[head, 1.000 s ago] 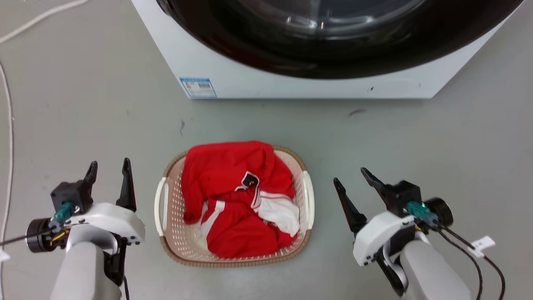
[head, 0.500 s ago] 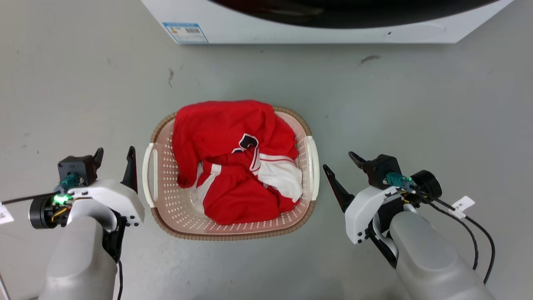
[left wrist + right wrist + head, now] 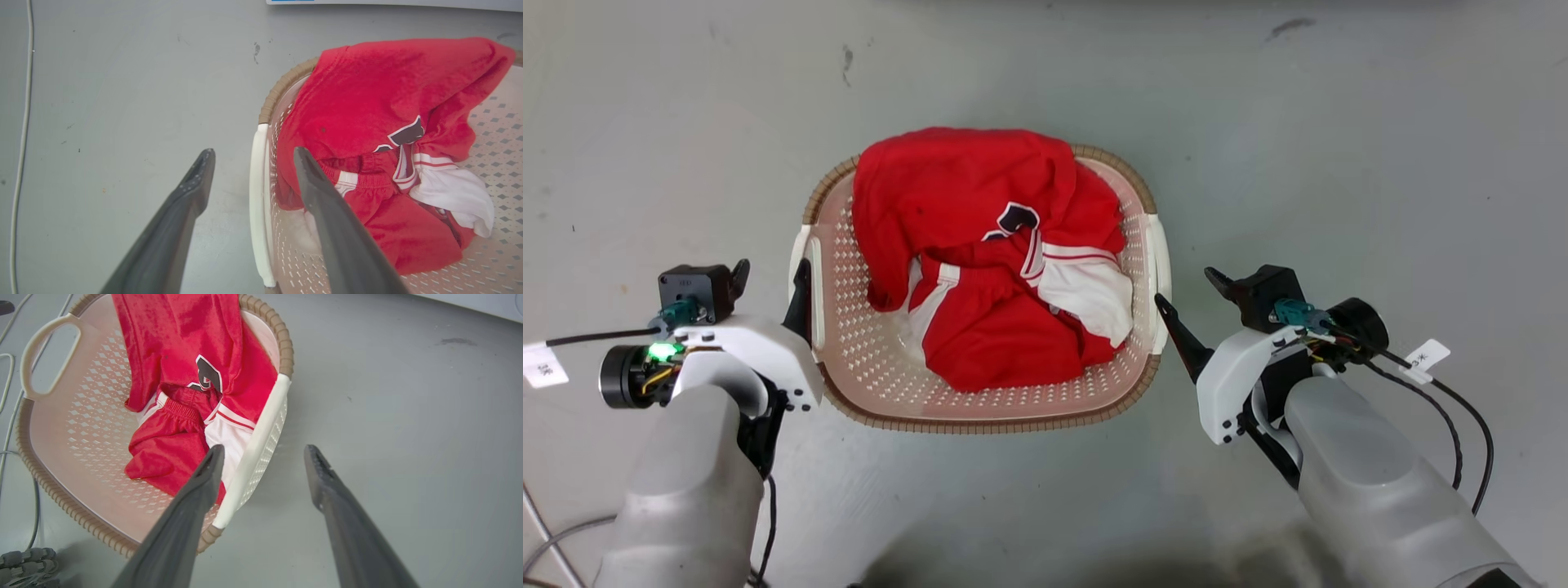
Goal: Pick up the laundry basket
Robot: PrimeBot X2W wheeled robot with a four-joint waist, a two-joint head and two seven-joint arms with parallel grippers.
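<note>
Two grippers, one basket, nothing held yet.

Item 1: the laundry basket [image 3: 980,422]. It stands on the grey floor [image 3: 1339,163] between my arms, part-filled with red and white garments [image 3: 947,188].

Item 2: left gripper [image 3: 773,269]. Its fingers are spread wide and empty. In its wrist view the white left handle [image 3: 258,204] lies between the two fingers, the inner one over the basket's inside.

Item 3: right gripper [image 3: 1184,286]. It is likewise wide and empty, straddling the right handle [image 3: 255,449]. How far above the handles either gripper hangs I cannot tell.

Risks, as I judge them:
- The inner fingers sit close to the cloth, so closing could pinch fabric along with plastic and leave a soft, slipping hold.
- If one side bites before the other, the basket would tip and the load would slide to the low end.
- If a gripper comes down off-line, a fingertip could land on the rim and shove the basket across the floor instead.
</note>
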